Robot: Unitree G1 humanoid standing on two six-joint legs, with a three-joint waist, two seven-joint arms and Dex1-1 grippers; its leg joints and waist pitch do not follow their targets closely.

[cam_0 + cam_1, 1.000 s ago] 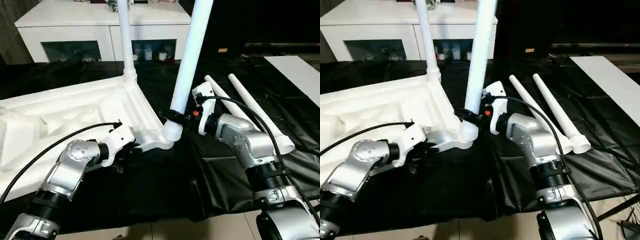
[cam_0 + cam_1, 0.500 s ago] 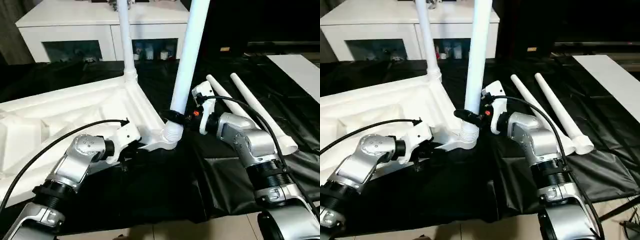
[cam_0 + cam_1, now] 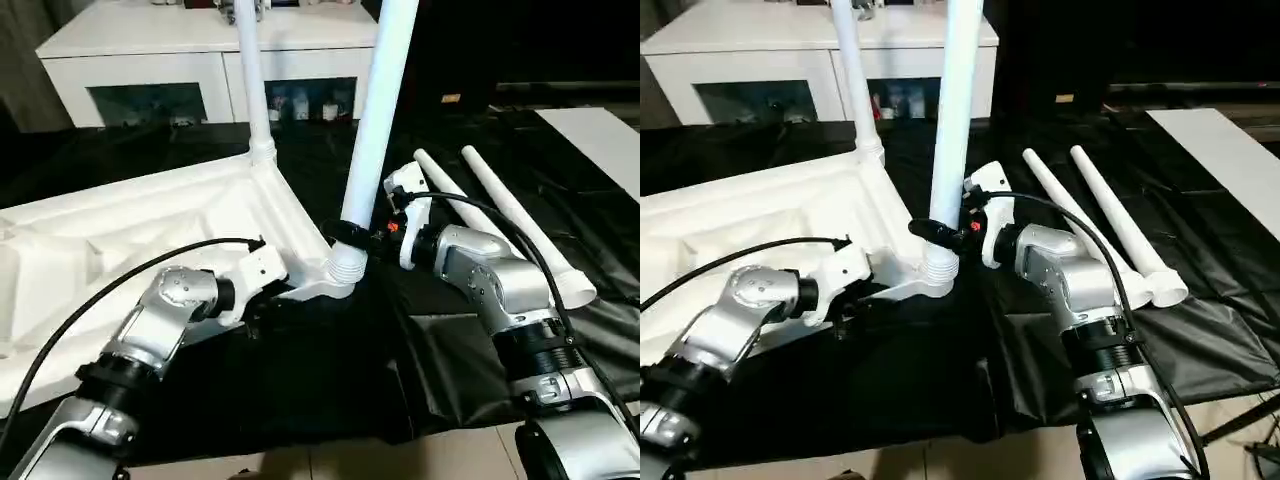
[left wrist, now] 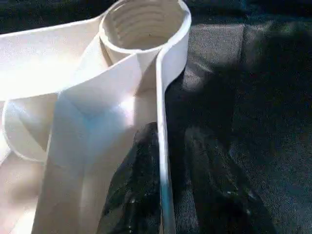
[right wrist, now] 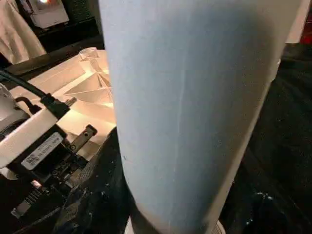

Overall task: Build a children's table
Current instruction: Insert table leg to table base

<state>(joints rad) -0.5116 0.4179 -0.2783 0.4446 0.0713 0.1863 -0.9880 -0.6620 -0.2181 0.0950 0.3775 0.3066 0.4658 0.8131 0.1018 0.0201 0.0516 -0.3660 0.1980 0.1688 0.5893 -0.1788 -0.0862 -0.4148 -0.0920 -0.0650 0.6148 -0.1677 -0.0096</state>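
The white tabletop (image 3: 150, 220) lies underside up on black cloth. One leg (image 3: 250, 80) stands in its far corner. A second leg (image 3: 372, 130) is held over the near corner socket (image 3: 345, 268), leaning slightly. My right gripper (image 3: 345, 232) is shut on this leg just above the socket. My left gripper (image 3: 258, 318) is at the tabletop's near rim, left of that socket. In the left wrist view its fingers (image 4: 139, 180) stand apart astride the thin rim, with an empty threaded socket (image 4: 144, 22) ahead. Two loose legs (image 3: 510, 225) lie on the cloth to the right.
A white glass-door cabinet (image 3: 200, 60) stands behind the tabletop. A flat white board (image 3: 600, 140) lies at the far right. The black cloth (image 3: 330, 380) ends near the tiled floor at the front edge.
My left gripper's fingers have spread apart on the rim, and the left arm has shifted a little right toward the near corner. The right gripper and its leg have held still.
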